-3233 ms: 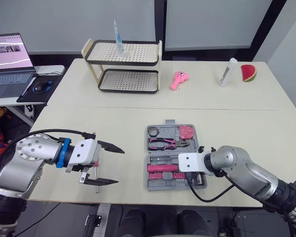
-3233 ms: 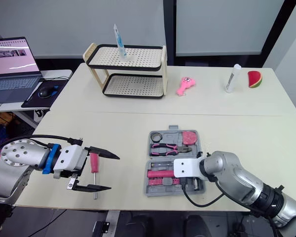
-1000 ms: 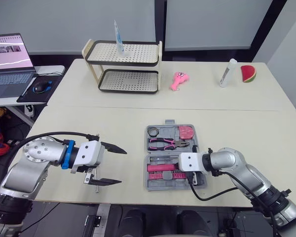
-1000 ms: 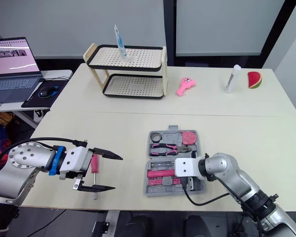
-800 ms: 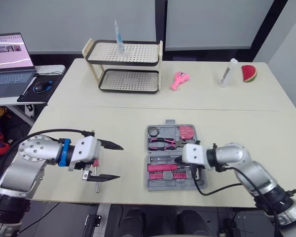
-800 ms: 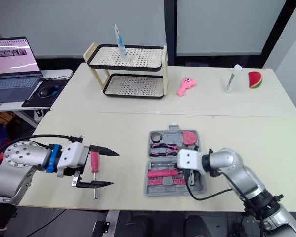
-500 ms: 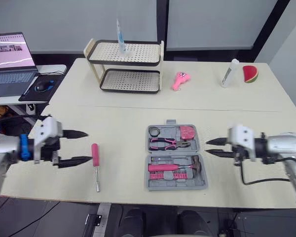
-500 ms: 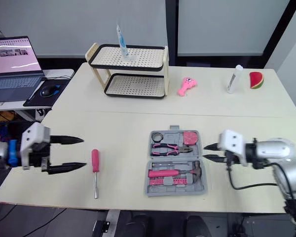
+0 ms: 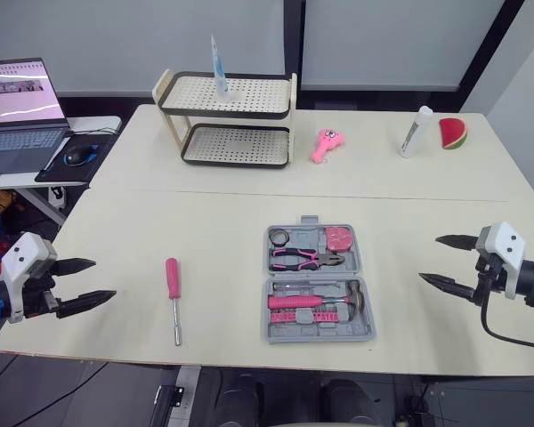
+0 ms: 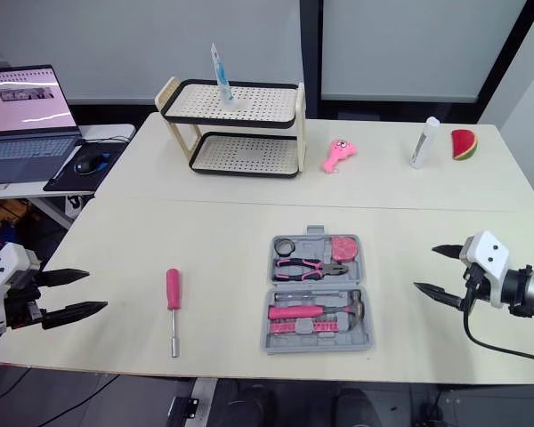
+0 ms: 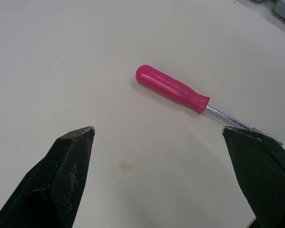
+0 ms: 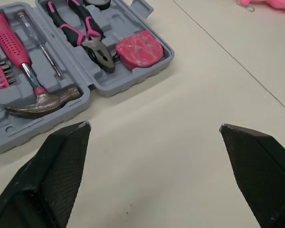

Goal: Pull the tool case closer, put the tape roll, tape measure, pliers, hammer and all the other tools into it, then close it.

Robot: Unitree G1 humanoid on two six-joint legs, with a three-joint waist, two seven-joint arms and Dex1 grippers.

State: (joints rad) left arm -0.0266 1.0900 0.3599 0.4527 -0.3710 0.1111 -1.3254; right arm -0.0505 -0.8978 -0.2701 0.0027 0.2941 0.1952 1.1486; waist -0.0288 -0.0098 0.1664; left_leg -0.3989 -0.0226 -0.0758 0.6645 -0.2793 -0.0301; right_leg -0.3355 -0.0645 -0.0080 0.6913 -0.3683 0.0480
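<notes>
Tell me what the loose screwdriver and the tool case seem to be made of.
Screwdriver: the handle looks like smooth pink plastic with a soft sheen; the thin, bright shaft is probably steel. Tool case: likely matte grey moulded plastic, judging by its rounded, shaped recesses and thick rim.

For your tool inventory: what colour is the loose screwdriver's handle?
Pink, on the metal-shafted screwdriver; clearest in the left wrist view.

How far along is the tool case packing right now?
Done: tape roll, tape measure, pliers and hammer lie in the open tool case. In hand: nothing; left gripper and right gripper are open and empty. Left: the pink screwdriver lies on the table beside the case, which then needs closing.
</notes>
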